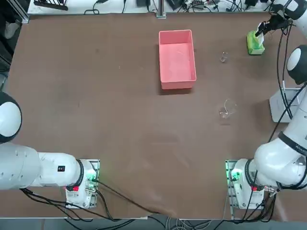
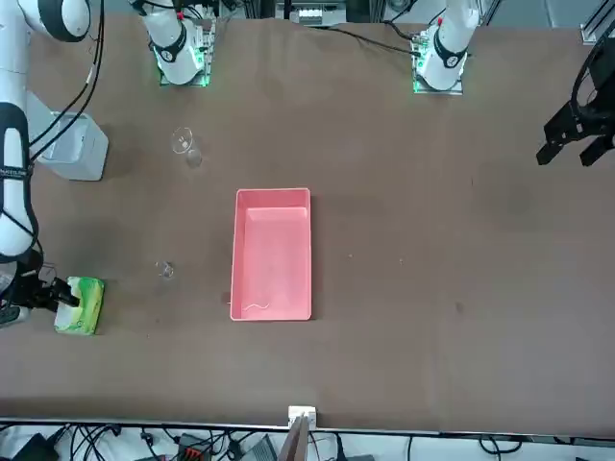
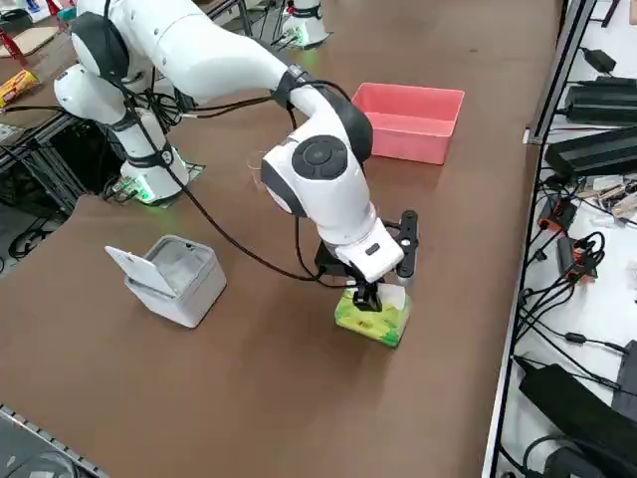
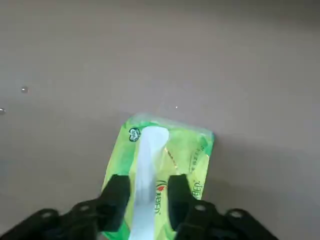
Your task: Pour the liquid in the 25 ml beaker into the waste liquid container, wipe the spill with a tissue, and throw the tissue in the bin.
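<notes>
Closest to the wrist camera, the right gripper [image 4: 146, 192] is down on the green tissue pack [image 4: 190, 150], one finger on each side of the white tissue [image 4: 150, 150] that stands up from the slot along the pack's top. The fingers [image 4: 117, 192] sit close against the sheet, only a narrow gap between them, so the tissue lies directly between the pads; whether they already pinch it or merely flank it cannot be told. The sheet runs from between the fingertips away along the pack.

From the right side, the gripper [image 3: 370, 295] points down onto the pack [image 3: 373, 321], which lies flat on the brown table [image 3: 249, 398] directly beneath it.

Seen from above, the gripper [image 1: 261, 29] is at the pack [image 1: 255, 44]. The 25 ml beaker [image 1: 224, 57] stands upright, well apart from the gripper, on the side toward the pink tray [image 1: 177, 59]. The larger glass beaker [image 1: 226, 110] is farther from the gripper still, back toward the arm's base. A white bin [image 3: 171, 279] with its lid raised sits near the gripper, also on the base side.
</notes>
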You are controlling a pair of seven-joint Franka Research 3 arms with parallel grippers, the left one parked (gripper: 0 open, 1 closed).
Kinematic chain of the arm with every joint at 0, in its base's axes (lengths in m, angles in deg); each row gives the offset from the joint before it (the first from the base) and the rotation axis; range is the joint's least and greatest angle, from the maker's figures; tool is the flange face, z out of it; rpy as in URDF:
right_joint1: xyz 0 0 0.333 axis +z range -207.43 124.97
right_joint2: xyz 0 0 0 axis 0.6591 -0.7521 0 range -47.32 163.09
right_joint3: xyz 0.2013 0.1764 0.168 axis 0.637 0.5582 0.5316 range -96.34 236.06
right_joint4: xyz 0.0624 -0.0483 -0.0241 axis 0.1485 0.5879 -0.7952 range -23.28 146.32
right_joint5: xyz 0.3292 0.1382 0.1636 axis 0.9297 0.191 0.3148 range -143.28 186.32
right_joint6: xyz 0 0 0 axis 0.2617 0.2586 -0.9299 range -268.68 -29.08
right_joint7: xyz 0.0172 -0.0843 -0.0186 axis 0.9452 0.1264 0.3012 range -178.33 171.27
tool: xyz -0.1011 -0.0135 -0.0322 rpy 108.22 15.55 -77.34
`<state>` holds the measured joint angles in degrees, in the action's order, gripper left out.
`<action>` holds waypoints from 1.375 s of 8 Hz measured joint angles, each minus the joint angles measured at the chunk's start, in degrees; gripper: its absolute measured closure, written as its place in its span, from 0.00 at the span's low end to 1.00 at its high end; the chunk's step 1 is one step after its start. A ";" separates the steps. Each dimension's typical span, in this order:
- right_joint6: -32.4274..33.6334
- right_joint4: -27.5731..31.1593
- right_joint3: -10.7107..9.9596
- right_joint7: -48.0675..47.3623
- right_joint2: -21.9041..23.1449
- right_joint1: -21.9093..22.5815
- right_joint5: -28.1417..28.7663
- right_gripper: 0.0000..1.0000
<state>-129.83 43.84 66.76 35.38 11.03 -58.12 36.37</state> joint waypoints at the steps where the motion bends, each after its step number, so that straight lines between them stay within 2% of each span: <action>1: -0.02 -0.10 0.00 0.20 -0.13 0.09 -0.40 0.74; 2: -0.02 -0.22 0.00 0.76 -0.16 0.24 -0.67 0.76; 3: -0.03 -0.38 0.01 1.78 -0.16 0.41 -0.73 0.95; 4: -0.03 -0.55 0.00 2.44 -0.16 0.51 -0.74 0.98; 7: 0.71 -1.02 0.00 3.09 -0.15 0.53 -0.82 0.98; 11: 8.36 -3.35 0.00 3.10 1.65 0.96 -1.92 0.98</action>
<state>-121.47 40.49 66.76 38.49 12.68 -57.17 34.44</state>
